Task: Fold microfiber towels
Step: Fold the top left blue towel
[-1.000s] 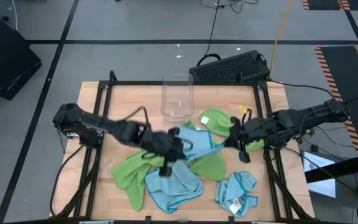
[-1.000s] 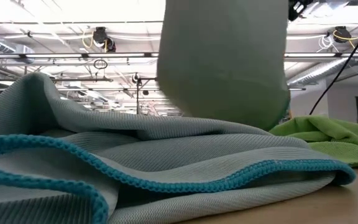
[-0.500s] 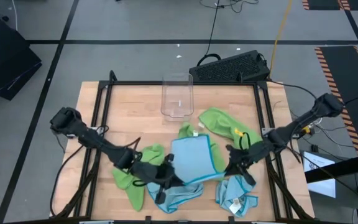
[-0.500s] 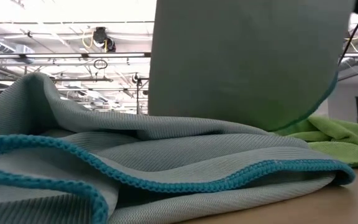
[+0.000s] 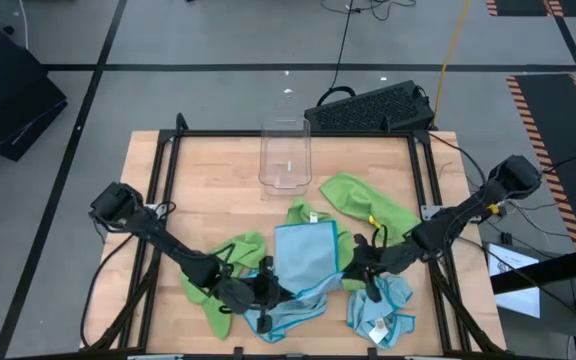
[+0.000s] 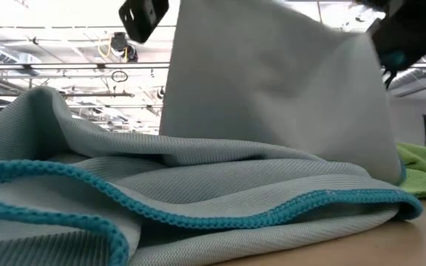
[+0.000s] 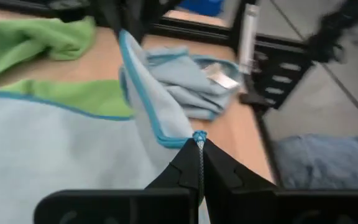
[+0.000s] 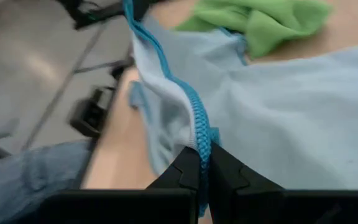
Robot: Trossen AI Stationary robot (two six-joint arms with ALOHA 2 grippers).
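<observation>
A light blue microfiber towel [image 5: 304, 252] with a teal hem is stretched between my two grippers near the table's middle front. My left gripper [image 5: 266, 291] is shut on its near left corner and my right gripper [image 5: 356, 270] on its near right corner. In the low view the towel [image 6: 272, 89] hangs as a sheet. Its far part lies on the table and on a lime green towel [image 5: 368, 205]. My left gripper pinches the towel's corner [image 7: 199, 137] between its two shut fingers, right at the teal hem. The fingers slant down from the table's left. The corner is lifted and the cloth runs away from it fairly taut. My right gripper pinches the teal hem [image 8: 201, 138] at the towel's other near corner between its two shut fingers. It comes slanting down from the table's right. The hem is raised, and the cloth spreads away from it toward the table.
A clear plastic bin [image 5: 285, 155] stands at the far middle. Another green towel [image 5: 211, 278] lies near left. Crumpled blue towels lie in front [image 5: 286, 315] and near right [image 5: 380, 310]. A black frame [image 5: 168, 150] rims the table, and a keyboard [image 5: 373, 105] lies beyond it.
Both grippers have gone down and toward the table's near edge, still shut on the blue towel. The towel, hanging between them a second ago, has spread out into a flat sheet, its near edge drawn forward and lower.
</observation>
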